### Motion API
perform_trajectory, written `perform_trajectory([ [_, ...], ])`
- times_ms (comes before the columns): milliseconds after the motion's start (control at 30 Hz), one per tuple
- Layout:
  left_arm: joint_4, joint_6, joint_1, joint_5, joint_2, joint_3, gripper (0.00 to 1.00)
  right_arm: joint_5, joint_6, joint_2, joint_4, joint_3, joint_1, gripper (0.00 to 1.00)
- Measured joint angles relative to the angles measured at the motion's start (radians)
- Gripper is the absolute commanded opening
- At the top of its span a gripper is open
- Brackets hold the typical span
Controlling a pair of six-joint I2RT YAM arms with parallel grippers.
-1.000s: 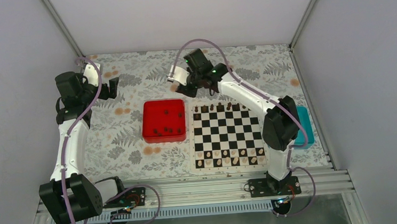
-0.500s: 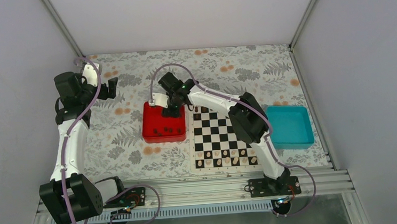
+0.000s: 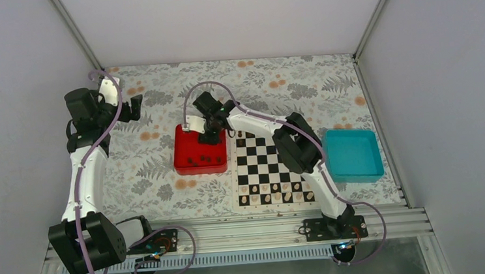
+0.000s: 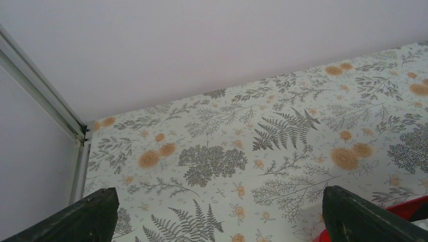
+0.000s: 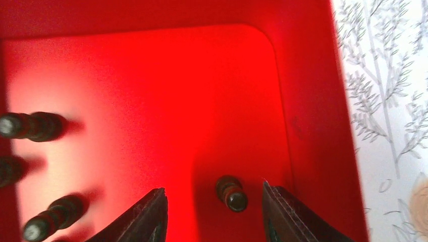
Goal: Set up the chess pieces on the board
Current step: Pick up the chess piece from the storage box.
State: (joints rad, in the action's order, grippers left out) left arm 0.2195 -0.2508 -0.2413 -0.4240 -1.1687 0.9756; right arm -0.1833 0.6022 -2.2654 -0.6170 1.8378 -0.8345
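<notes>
While my right arm reaches down into the red tray (image 3: 182, 156), step: going in for one more dark piece, by my judgement.
right gripper (image 5: 212, 190): jaws partly open, nothing held. One dark piece (image 5: 231, 193) sits between my fingertips (image 5: 151, 214) and seems to touch neither.
why here: that piece is close to a tray wall, near the middle of the tray's far side. I come down from above so one finger fits into the gap by the wall.
chess pieces (image 3: 200, 158): the remaining dark ones are grouped toward the tray's near edge. The wrist view shows three more (image 5: 31, 126) off to my left, well apart from the target.
board (image 3: 272, 167): just beside the tray's right edge. Some dark pieces stand on its far edge row, but my arm hides part of that row, so no count.
pale pieces (image 3: 277, 193): lined up along the board's near edge.
left gripper (image 3: 137, 108): near the table's far left corner, fingers (image 4: 88, 217) spread wide with only floral cloth between them, holding nothing. Probably parked there to stay out of the way.
teal tray (image 3: 352, 154): just off the board's right edge.
change vs 1.0 s ago: my right arm was past the board's far left corner, with its elbow covering most of the teal tray. Now it has swung left into the red tray and the teal tray shows in full.
change vs 0.5 s ago: almost the same pose over the tray.
left arm: unchanged.
</notes>
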Motion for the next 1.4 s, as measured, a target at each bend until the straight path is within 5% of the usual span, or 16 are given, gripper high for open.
perform_trajectory([
  [367,0.0,0.0,-0.011,-0.007,0.0,0.0,1.0,0.034,0.003,-0.064,0.026,0.005,0.0,0.48],
  [633,0.0,0.0,-0.019,-0.014,0.0,0.0,1.0,0.033,0.016,-0.08,0.03,0.023,0.0,0.15],
  [933,0.0,0.0,-0.02,-0.021,0.0,0.0,1.0,0.032,0.011,-0.064,0.033,0.014,0.0,0.04],
  [1100,0.0,0.0,-0.02,-0.022,0.0,0.0,1.0,0.021,0.009,0.033,0.013,-0.031,0.015,0.04],
  [1400,0.0,0.0,-0.021,-0.025,0.0,0.0,1.0,-0.017,0.005,0.442,0.015,-0.296,0.165,0.04],
])
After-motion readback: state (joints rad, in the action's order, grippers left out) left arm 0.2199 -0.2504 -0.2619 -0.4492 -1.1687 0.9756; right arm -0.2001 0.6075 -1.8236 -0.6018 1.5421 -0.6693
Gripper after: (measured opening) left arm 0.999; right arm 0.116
